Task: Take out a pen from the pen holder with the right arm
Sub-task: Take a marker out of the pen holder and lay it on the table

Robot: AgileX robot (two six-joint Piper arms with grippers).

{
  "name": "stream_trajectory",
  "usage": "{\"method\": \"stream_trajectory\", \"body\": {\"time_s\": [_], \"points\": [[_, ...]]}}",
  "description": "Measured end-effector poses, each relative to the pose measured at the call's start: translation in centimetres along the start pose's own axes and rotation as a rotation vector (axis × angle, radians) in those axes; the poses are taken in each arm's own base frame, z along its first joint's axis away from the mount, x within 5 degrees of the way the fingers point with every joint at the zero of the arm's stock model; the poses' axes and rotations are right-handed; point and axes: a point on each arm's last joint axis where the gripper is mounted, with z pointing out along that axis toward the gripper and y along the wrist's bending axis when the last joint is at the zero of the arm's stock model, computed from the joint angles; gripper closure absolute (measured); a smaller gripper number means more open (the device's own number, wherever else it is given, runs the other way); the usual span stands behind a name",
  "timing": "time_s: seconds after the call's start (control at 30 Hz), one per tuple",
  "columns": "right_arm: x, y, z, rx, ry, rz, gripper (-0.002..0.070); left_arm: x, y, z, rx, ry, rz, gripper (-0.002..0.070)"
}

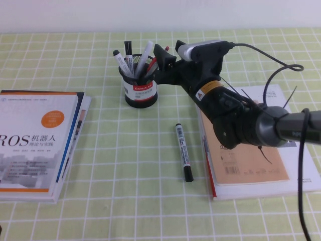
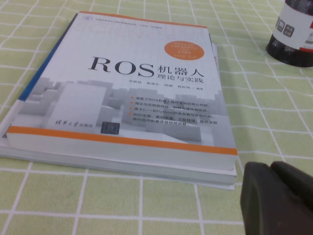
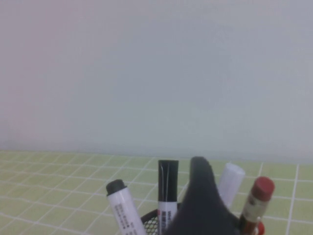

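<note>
The black mesh pen holder [image 1: 141, 89] stands at the back middle of the table and holds several pens, among them a red-capped pen [image 3: 257, 192], a white-capped one [image 3: 230, 182] and a black-capped marker [image 3: 167, 182]. My right gripper [image 1: 170, 49] is open just to the right of the pen tops, at their height. One dark finger [image 3: 199, 198] stands between the black-capped and white-capped pens. Nothing is held. My left gripper [image 2: 281, 198] sits low near the book's corner with its fingers together and nothing in them.
A black marker [image 1: 184, 152] lies loose on the green checked cloth in front of the holder. A ROS book [image 1: 37, 135] on a stack lies at the left. An orange notebook [image 1: 256, 160] on white sheets lies under the right arm.
</note>
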Motion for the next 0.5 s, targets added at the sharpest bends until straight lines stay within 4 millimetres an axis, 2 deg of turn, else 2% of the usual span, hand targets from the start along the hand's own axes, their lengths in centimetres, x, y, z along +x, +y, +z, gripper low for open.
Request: {"method": "stream_trajectory", "body": {"time_s": [0.2, 0.5], "points": [[0.9, -0.3, 1.5, 0.013, 0.027, 0.006, 0.027, 0.0, 0.0, 0.0, 0.0, 0.0, 0.0, 0.0683], [1.5, -0.5, 2.4, 0.021, 0.041, 0.01, 0.0332, 0.0, 0.0, 0.0, 0.0, 0.0, 0.0, 0.0683]]}}
